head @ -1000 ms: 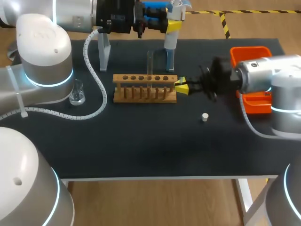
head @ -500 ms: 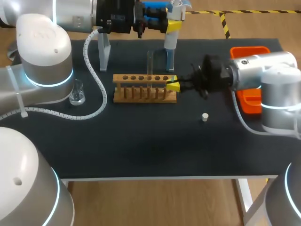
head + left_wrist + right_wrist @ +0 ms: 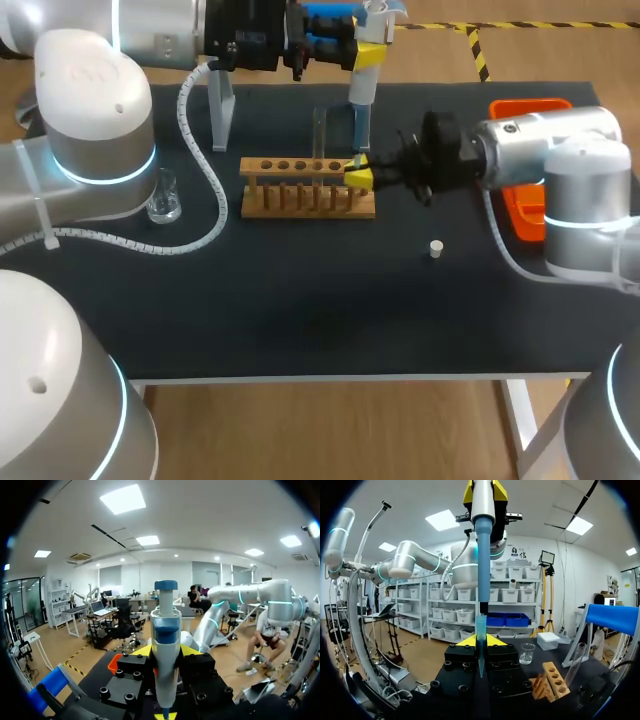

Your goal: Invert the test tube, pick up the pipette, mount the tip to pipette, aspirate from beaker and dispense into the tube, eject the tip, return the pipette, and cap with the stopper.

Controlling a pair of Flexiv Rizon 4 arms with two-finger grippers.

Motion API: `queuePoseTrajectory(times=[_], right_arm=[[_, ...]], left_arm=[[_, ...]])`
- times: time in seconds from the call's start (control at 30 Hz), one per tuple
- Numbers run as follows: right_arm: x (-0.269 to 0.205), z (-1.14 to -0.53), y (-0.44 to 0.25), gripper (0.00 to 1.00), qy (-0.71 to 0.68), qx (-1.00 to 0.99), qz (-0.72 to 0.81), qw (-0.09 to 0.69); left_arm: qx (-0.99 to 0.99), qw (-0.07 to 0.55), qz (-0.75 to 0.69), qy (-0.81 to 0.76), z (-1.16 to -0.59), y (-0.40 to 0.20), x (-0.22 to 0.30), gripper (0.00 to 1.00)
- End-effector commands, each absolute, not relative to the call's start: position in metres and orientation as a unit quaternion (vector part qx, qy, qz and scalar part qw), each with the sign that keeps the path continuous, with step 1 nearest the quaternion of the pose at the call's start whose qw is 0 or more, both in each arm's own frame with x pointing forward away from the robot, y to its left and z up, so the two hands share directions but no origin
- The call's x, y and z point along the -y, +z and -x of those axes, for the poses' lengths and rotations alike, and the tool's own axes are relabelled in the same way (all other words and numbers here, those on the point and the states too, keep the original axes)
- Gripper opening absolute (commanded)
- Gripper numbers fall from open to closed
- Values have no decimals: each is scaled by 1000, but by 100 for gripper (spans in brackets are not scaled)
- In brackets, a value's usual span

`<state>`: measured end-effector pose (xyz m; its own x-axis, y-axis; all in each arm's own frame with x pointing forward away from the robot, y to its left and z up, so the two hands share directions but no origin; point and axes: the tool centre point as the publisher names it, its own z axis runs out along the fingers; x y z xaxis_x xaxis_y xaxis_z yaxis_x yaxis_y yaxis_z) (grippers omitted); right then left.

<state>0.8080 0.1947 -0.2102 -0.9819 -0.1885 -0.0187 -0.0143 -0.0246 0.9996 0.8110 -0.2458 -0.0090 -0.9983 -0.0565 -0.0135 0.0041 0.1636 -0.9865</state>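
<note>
Left gripper (image 3: 365,52) clamped on the pipette (image 3: 165,630) near the rack (image 3: 300,192), right gripper (image 3: 358,177) pinching the tip (image 3: 480,627) under its shaft — mounting apparently in hand — with aspirating, dispensing, ejecting and capping left.

Three views: one high overhead, two riding my wrists.
My head camera looks down on the table (image 3: 300,320) from behind. The left wrist camera stares out past the pipette (image 3: 165,645), very near. The right wrist camera looks past the tip (image 3: 480,630) at that same pipette and the wooden rack (image 3: 549,680), both shared with the head view.
</note>
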Motion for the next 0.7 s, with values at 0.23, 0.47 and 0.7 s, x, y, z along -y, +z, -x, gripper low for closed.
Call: queuePoseTrajectory(times=[0.23, 0.47, 0.7], right_arm=[[-195, -811, -202, 0, -714, 694, -75, 54], [-195, -810, -205, 0, -713, 695, -76, 54], [-195, -810, -212, 0, -709, 699, -72, 58]], left_arm=[[-762, 24, 17, -647, -811, -9, 246, 0], [-762, 24, 17, -647, -811, -9, 246, 0], [-762, 24, 17, -647, -811, -9, 246, 0]])
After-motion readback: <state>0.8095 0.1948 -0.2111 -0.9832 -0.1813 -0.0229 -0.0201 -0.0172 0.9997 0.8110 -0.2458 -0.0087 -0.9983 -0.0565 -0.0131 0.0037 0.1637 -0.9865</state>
